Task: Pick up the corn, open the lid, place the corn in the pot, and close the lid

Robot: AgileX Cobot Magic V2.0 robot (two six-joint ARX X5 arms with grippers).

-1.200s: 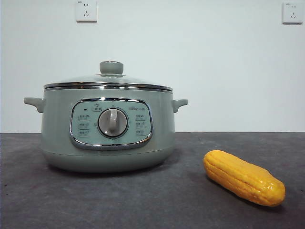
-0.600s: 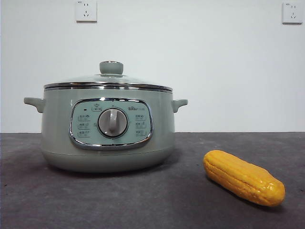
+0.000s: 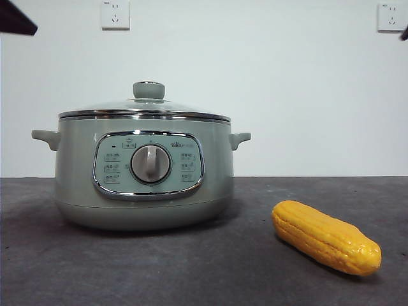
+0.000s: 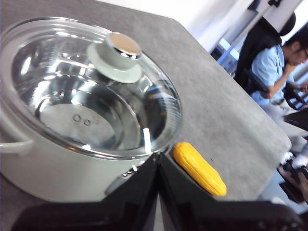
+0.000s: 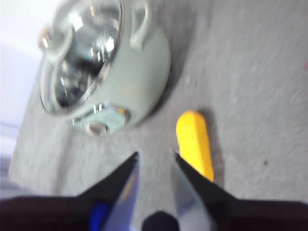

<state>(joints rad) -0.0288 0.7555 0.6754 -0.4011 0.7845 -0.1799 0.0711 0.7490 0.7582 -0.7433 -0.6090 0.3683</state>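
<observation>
The corn (image 3: 326, 236) lies on the dark tabletop to the right of the pot (image 3: 143, 172), nearer the front edge. The glass lid (image 3: 144, 108) sits closed on the pot, its pale-green knob (image 3: 149, 90) on top. In the left wrist view, my left gripper (image 4: 158, 155) hangs shut and empty above the pot's near wall, with the lid (image 4: 86, 86) and corn (image 4: 198, 168) beyond it. My right gripper (image 5: 155, 154) hovers open and empty high over the table, the corn (image 5: 194, 142) just past its fingertips and the pot (image 5: 110, 67) farther off. That view is blurred.
Black arm tips show at the top left corner (image 3: 14, 19) and the top right edge (image 3: 404, 34) of the front view. A white wall with two sockets stands behind the table. A seated person (image 4: 274, 72) is beyond the table's right edge.
Black arm tips have come into the front view's two top corners. Pot, lid and corn have not moved.
</observation>
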